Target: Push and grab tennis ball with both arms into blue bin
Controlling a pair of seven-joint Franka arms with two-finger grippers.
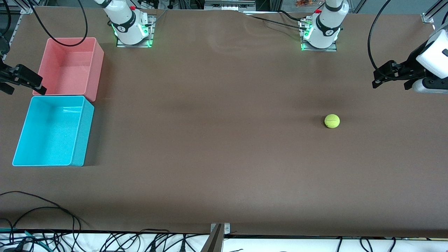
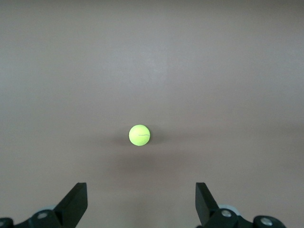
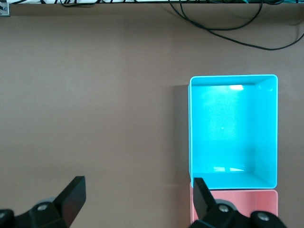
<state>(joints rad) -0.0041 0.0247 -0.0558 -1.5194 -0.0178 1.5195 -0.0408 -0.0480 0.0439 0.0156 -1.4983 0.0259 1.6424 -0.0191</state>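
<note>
One bare brown table [image 1: 224,157], cables [image 1: 42,224]

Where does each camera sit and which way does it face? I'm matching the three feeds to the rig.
Front view: high across the table, facing both arm bases; shows tennis ball, blue bin, pink bin, left gripper and right gripper, both open.
Left wrist view: on the left arm, looking down at the ball; its own fingers show.
Right wrist view: on the right arm, looking down at both bins; its own fingers show.
Shared: front and left wrist see the ball; front and right wrist see the bins.
</note>
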